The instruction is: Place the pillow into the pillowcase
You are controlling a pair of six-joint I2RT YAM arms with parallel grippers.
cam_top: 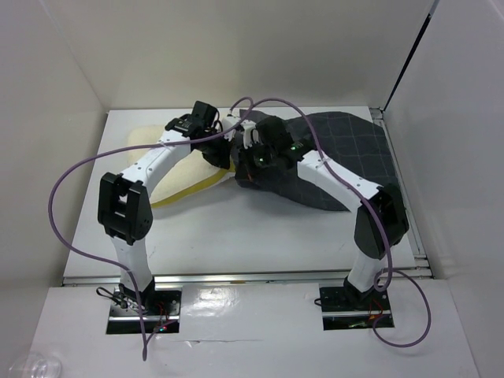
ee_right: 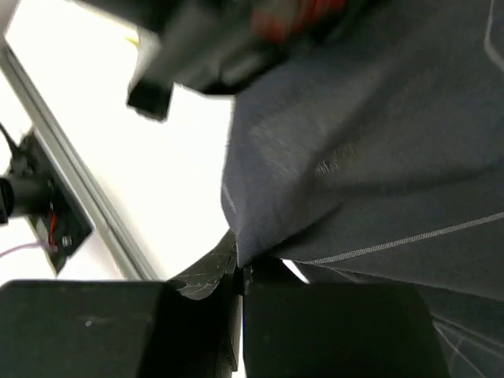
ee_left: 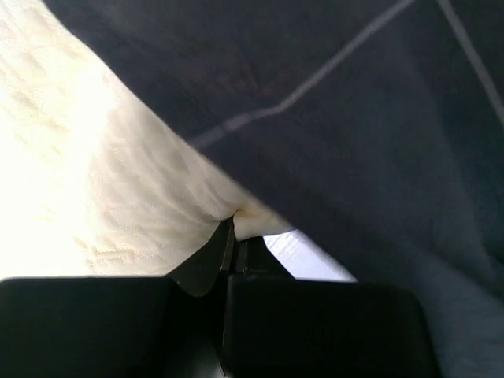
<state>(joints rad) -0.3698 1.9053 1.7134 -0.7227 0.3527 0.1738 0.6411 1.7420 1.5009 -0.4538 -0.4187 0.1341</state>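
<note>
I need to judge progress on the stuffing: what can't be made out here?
Top view: how far the pillow reaches into the pillowcase; the left arm and right arm cover the opening.
Left wrist view: the pillow's far end, cut off by the frame edge.
Right wrist view: dark hardware at the top, blurred.

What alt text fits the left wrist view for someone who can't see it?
The left gripper, shut, pinches the edge of the cream pillow at bottom centre. A dark grey pillowcase with thin light grid lines overlaps the pillow across the upper right; a sliver of white table shows beneath.
</note>
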